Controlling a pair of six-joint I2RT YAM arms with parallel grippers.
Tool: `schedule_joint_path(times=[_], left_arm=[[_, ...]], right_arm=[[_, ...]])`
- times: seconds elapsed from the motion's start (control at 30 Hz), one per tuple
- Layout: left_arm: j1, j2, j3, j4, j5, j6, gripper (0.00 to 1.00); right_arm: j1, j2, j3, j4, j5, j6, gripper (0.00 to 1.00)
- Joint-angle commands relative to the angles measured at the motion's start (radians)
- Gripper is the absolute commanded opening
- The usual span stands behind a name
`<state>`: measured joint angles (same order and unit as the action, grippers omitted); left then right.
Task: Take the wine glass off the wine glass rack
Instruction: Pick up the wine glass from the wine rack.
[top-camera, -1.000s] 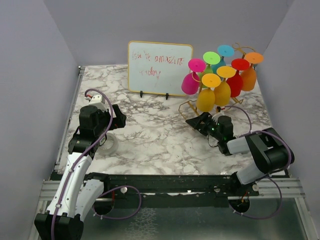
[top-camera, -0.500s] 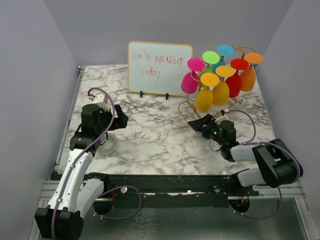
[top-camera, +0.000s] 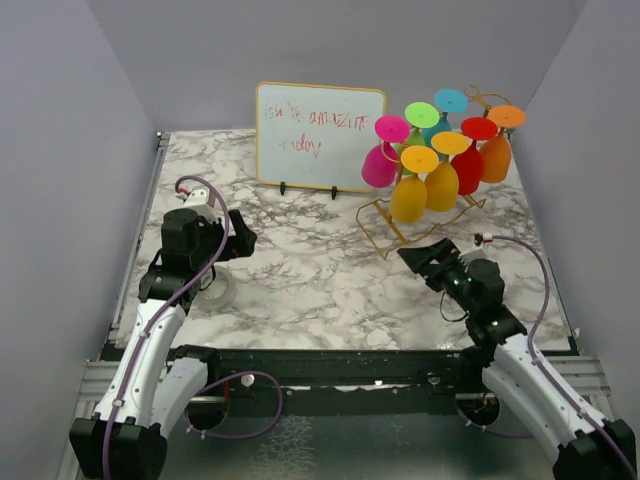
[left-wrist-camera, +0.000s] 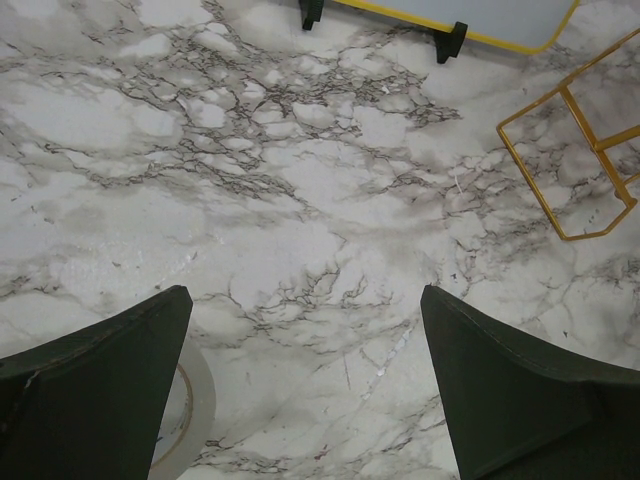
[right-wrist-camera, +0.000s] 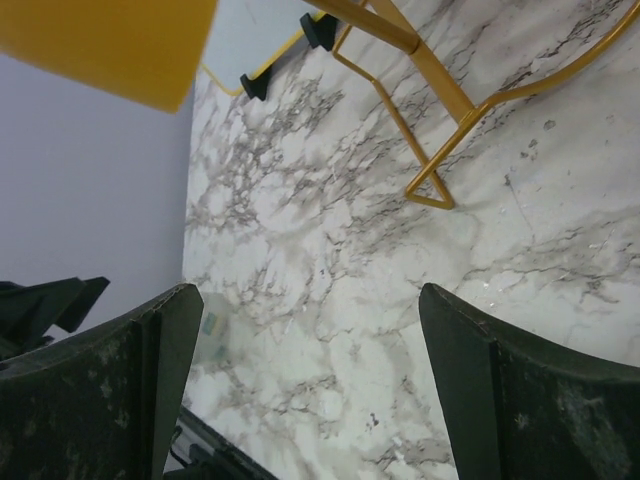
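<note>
You've got the right gripper (top-camera: 425, 253) and left gripper (top-camera: 243, 238) both spread wide, holding nothing, over the veined marble tabletop (top-camera: 320, 285), and the glossy yellow wine glass (top-camera: 410, 198) hangs bowl-down on the thin gold wire wine glass rack (top-camera: 383, 227) at far right.

Beyond the black right gripper (top-camera: 422, 252), a gold rack (top-camera: 378, 222) carries pink, yellow, red, orange, green and teal glasses (top-camera: 410, 198); the table (top-camera: 310, 270) is white marble veined grey.

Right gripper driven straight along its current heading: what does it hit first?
Probably the wine glass rack, at its near base corner, just ahead of the right gripper; pitched lower, the table first. Depth unclear.
</note>
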<state>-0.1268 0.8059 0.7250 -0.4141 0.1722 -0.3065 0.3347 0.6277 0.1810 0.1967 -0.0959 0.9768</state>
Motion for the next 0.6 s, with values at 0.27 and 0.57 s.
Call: schedule_joint_path(times=[0.27,0.57], left_arm=[[0.000,-0.037,-0.004,-0.002,-0.022,-0.005,0.99],[0.001,-0.072,-0.005,-0.006,-0.058,-0.008,0.99]], right_arm=[[0.006,-0.168,0.461,-0.636,0.027,-0.089,0.93],[0.006,0.104,0.812,-0.665,0.105,-0.144,0.89]])
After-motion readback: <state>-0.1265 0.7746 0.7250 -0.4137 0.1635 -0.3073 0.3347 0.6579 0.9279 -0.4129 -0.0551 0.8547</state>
